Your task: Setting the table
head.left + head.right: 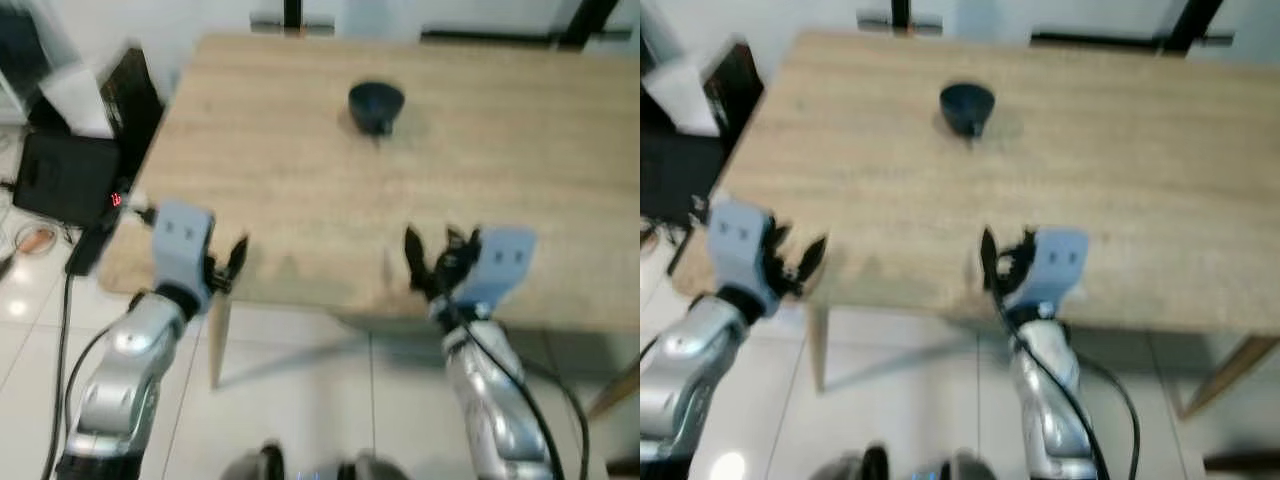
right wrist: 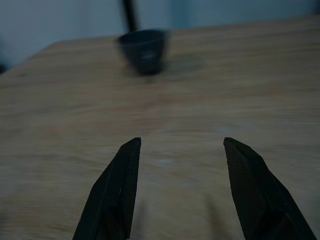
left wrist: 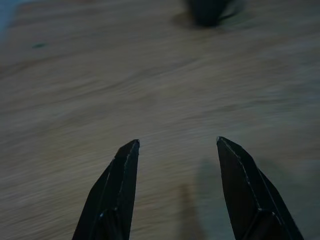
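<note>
While blurred, a dark cup (image 1: 376, 104) (contents unclear) sits on the table (image 1: 300, 200).

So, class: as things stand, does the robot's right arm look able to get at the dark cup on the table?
Probably yes. The right gripper is open over the near edge of the table, and bare wood lies between it and the dark cup. The cup stands well towards the far side, so the arm may need to stretch.

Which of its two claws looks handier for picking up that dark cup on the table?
Probably the right gripper: it is open over the table edge, roughly below the dark cup. The left gripper sits off toward the corner.
</note>
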Robot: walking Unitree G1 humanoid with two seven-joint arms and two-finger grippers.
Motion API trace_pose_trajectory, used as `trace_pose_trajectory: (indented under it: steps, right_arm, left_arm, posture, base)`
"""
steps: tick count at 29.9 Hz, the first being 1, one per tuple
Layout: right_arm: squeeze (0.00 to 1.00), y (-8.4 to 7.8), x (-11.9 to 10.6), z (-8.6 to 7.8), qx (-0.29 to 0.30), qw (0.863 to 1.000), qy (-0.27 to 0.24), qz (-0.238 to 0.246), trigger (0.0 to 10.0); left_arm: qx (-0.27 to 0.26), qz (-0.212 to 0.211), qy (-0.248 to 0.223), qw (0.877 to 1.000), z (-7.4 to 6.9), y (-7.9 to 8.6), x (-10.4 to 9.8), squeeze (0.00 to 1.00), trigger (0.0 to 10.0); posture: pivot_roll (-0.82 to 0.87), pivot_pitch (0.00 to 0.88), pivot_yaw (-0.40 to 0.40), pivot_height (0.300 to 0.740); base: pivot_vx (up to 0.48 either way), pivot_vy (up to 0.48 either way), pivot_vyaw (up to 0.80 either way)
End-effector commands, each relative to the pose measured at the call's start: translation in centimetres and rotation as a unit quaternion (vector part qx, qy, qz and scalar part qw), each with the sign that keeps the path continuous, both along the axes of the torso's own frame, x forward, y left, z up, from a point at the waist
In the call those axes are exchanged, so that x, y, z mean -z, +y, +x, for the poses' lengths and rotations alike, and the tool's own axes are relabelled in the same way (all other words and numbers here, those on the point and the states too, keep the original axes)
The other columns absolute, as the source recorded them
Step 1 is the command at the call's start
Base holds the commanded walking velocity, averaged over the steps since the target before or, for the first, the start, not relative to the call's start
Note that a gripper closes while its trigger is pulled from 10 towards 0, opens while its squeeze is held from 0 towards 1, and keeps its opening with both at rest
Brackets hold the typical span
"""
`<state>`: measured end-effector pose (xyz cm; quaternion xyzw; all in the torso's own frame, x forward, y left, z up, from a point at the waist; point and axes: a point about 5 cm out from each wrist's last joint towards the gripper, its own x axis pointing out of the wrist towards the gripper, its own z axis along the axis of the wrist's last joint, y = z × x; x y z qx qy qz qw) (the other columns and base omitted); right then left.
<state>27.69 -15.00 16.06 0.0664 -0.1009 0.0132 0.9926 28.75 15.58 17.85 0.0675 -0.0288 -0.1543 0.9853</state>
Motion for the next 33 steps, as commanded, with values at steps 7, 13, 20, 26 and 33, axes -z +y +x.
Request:
trace_pose_trajectory:
  steps: [7,13,20,26,33]
  right_arm:
    - [0.00,0.41,0.45,-0.20,-0.006,1.000,0.010,0.004,10.0]
    - [0.00,0.42,0.45,-0.21,-0.006,1.000,0.010,0.004,10.0]
    - [0.00,0.38,0.46,-0.23,-0.005,1.000,0.011,0.004,10.0]
    - [0.00,0.35,0.49,-0.23,-0.005,1.000,0.012,0.004,10.0]
    - [0.00,0.31,0.51,-0.24,-0.004,1.000,0.012,0.004,10.0]
  left_arm:
    - [-0.002,0.004,0.009,1.000,-0.41,0.15,0.50,0.37,10.0]
    - [-0.001,0.003,0.008,1.000,-0.47,0.03,0.47,0.37,10.0]
    - [-0.001,0.003,0.009,1.000,-0.46,-0.01,0.45,0.37,10.0]
    - [0.000,0.001,0.008,1.000,-0.51,-0.16,0.39,0.37,10.0]
    - [0.002,0.001,0.008,1.000,-0.53,-0.28,0.32,0.37,10.0]
  posture:
    - [-0.09,0.097,0.042,0.740]
    - [-0.09,0.097,0.042,0.740]
    - [-0.09,0.098,0.042,0.740]
    - [-0.09,0.098,0.042,0.740]
    - [-0.09,0.098,0.042,0.740]
  base:
    - [-0.286,0.000,0.00]
    - [-0.285,0.000,0.00]
    - [-0.285,0.000,0.00]
    - [-0.277,0.000,0.00]
    - [-0.277,0.000,0.00]
